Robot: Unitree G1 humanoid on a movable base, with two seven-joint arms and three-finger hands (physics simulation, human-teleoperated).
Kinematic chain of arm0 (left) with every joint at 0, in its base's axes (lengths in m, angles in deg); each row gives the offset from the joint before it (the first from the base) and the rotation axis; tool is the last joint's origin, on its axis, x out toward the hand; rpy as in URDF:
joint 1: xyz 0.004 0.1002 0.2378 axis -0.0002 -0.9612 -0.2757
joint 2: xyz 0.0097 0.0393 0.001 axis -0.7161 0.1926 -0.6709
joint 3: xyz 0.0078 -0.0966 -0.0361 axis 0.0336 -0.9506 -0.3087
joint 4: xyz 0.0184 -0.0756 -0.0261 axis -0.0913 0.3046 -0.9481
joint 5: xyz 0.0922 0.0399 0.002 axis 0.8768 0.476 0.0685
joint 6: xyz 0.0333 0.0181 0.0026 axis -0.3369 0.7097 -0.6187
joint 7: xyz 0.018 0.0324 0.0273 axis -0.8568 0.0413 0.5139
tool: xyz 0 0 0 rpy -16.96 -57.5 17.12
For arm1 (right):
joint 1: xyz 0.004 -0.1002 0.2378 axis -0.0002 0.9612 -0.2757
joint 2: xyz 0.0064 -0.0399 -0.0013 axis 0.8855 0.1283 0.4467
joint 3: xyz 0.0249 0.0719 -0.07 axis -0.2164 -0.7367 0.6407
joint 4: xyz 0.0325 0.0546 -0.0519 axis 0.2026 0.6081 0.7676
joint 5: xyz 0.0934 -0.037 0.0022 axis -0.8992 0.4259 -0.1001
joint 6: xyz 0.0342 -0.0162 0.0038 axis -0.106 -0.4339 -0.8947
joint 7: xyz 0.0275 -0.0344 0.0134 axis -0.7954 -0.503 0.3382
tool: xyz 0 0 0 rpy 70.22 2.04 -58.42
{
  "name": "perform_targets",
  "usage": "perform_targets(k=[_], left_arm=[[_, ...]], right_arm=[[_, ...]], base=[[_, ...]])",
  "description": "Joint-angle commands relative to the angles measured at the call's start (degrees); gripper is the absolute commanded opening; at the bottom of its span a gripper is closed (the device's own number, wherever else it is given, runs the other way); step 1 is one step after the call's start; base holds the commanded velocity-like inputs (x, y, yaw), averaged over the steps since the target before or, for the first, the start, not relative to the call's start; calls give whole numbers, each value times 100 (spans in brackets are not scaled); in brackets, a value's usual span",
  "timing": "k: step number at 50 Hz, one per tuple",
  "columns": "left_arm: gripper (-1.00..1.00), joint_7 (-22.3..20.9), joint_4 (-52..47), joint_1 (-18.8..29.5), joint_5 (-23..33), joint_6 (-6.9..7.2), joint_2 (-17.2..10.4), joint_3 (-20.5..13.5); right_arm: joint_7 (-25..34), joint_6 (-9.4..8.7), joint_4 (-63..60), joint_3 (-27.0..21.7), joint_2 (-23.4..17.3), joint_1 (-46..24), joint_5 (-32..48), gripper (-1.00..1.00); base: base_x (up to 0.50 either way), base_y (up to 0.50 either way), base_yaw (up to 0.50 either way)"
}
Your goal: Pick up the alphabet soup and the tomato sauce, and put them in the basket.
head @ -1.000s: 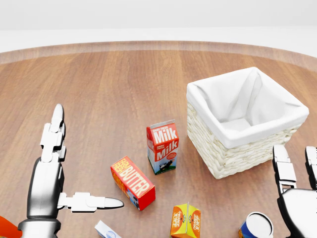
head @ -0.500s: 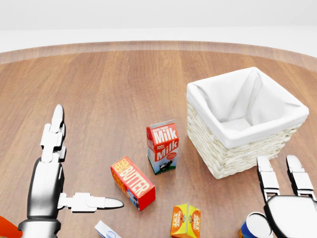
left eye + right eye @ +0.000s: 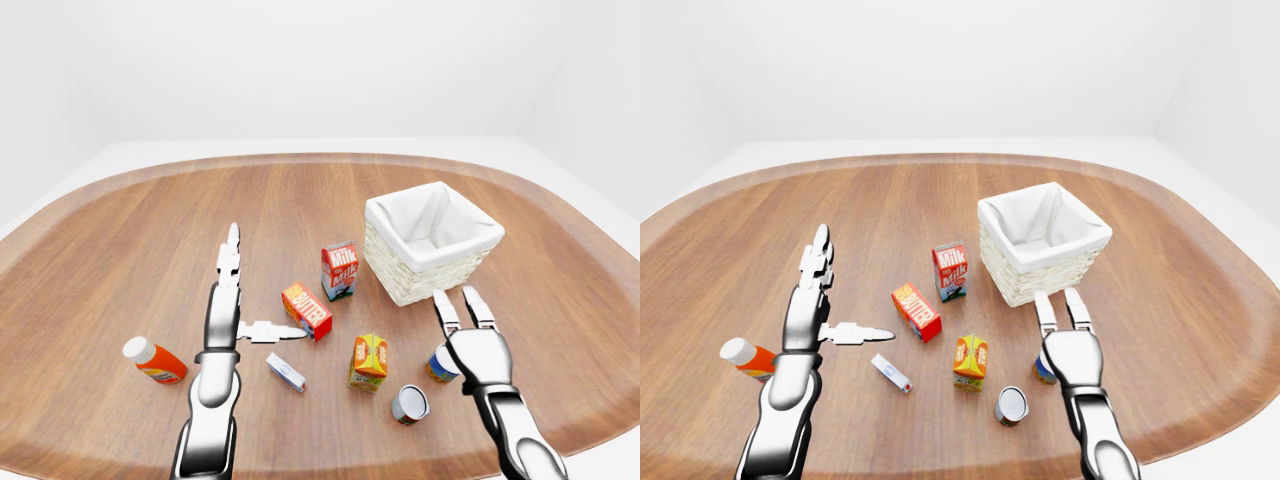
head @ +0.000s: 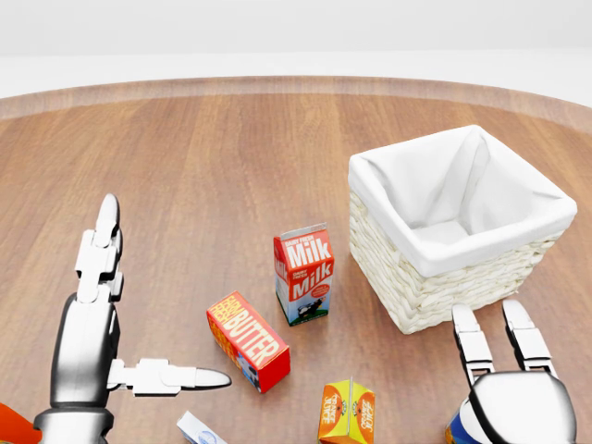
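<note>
A can with a blue and orange label (image 3: 436,366) stands upright near the bottom right of the left-eye view, half hidden beneath my right hand (image 3: 453,302). That hand is open, its fingers straight and pointing towards the basket (image 3: 412,280). The basket is white wicker with a white cloth liner and nothing in it. A second can (image 3: 410,403) lies on its side to the lower left of the first, its grey end showing and its label hidden. My left hand (image 3: 264,288) is open at the left, finger up, thumb out towards the butter box.
On the round wooden table (image 3: 120,250) stand a milk carton (image 3: 340,270), a butter box (image 3: 307,311), an orange juice carton (image 3: 369,361), a small white box (image 3: 286,372) and a ketchup bottle (image 3: 154,361) lying at the left.
My right hand has slid left across the head view and now covers the top of the blue and orange can. The left hand and all objects stay put.
</note>
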Motion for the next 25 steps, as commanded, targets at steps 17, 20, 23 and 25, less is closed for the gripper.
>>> perform_targets(k=[17, 20, 23, 25], left_arm=[[100, 4, 33, -9, -96, 0, 1, -14], [100, 3, 16, -10, -94, 0, 4, -10], [100, 1, 6, -5, -92, 0, 5, -9], [100, 5, 34, 1, -93, 0, 0, -11]], right_arm=[[-462, 0, 1135, 318, -251, -482, 28, 100], [-558, 0, 1360, 355, -278, -581, 61, 100], [-620, 0, 1536, 390, -306, -665, 55, 100], [-637, 0, 1593, 404, -322, -698, 46, 100]], base=[[0, 0, 0], [0, 0, 0], [0, 0, 0], [0, 0, 0]])
